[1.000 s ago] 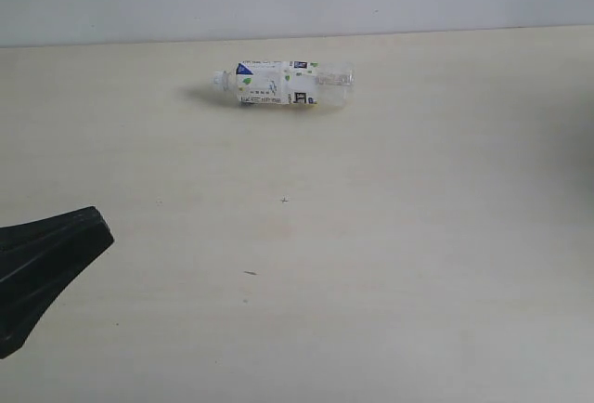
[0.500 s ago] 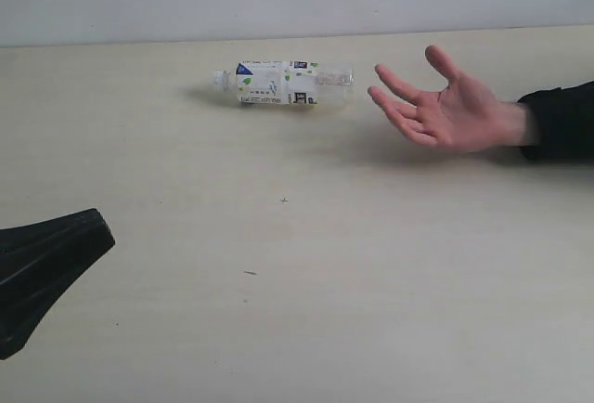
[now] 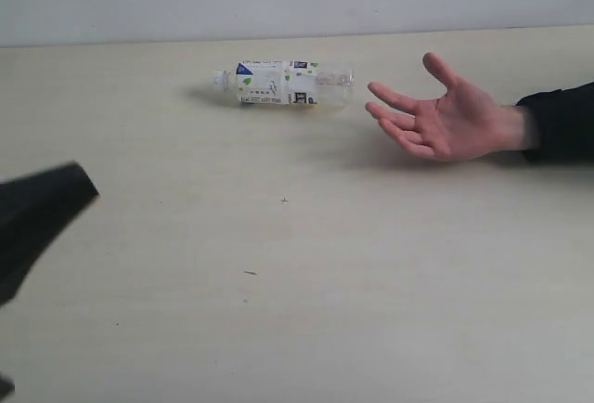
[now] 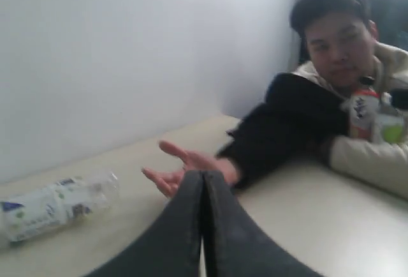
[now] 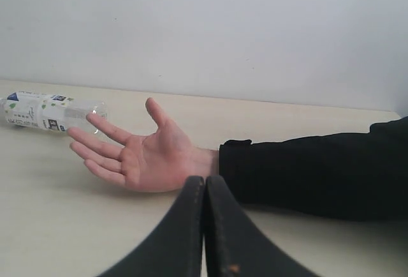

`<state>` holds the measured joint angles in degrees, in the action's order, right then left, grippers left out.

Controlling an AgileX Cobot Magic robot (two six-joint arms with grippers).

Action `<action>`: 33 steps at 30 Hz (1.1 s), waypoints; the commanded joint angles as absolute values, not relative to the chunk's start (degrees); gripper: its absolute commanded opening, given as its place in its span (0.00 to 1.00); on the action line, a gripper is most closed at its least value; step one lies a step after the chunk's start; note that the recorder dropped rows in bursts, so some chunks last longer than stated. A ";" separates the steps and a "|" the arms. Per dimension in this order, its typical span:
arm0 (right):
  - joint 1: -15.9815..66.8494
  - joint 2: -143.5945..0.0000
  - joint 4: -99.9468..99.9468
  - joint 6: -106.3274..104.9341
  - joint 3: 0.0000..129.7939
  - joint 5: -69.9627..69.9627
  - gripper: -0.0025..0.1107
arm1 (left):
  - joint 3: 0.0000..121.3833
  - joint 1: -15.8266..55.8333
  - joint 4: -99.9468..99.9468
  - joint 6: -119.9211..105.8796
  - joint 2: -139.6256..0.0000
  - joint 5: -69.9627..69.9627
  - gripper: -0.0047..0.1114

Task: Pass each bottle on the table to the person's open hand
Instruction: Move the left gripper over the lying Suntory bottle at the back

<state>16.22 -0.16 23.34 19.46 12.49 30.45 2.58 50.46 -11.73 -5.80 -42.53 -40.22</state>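
Bottle: a clear bottle (image 3: 283, 84) with a white, green-spotted label lies on its side in the upper middle of the exterior view. Its white cap points left. It is exactly where it lay a second ago.
Table: the pale beige table (image 3: 371, 282) fills the frame, with a few dark specks near its centre.
Hand: an open hand (image 3: 445, 115), palm up and fingers spread, reaches in from the right edge on a black sleeve (image 3: 561, 123). Its fingertips are near the bottle's base but not touching. A second ago the hand was not in the frame. Half a second ago it had arrived, and it has since dipped slightly.
Left gripper: the left gripper (image 3: 88, 185) is a blurred black shape at the left edge, higher in the frame than half a second ago. Its jaws are pressed together on nothing.
Right gripper: the right gripper (image 5: 205, 180) is outside the exterior view. Its own camera shows the jaws together and empty, the hand just beyond them.
Person: the person (image 4: 338, 34) leans on the table, blurred. What look like two more bottles (image 4: 364, 112) sit by the chest.
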 commanded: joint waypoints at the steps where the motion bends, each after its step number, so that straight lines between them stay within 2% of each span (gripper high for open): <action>1: 16.40 0.00 23.02 19.66 12.29 30.05 0.02 | 11.78 48.46 -28.66 -21.04 -44.95 -42.16 0.04; 7: 16.40 0.00 23.02 19.66 12.29 30.05 0.02 | 28.96 42.49 -34.38 -38.97 -57.13 -36.76 0.04; 12: 16.40 0.00 23.02 19.66 12.29 30.05 0.02 | 44.92 32.82 -36.66 -49.34 -69.43 -15.66 0.04; 16: 16.40 0.00 23.02 19.66 12.29 30.05 0.02 | 57.40 24.15 -35.25 -49.34 -79.19 0.55 0.04; 19: 16.40 0.00 23.02 19.66 12.29 30.05 0.02 | 66.88 20.26 -30.13 -49.34 -86.56 10.66 0.04; 25: 16.40 0.00 23.02 19.66 12.29 30.05 0.02 | 87.78 16.74 -23.91 -49.89 -102.80 29.98 0.04; 33: 16.40 0.00 23.02 19.66 12.29 30.05 0.02 | 116.44 16.56 -20.98 -57.56 -123.51 51.41 0.04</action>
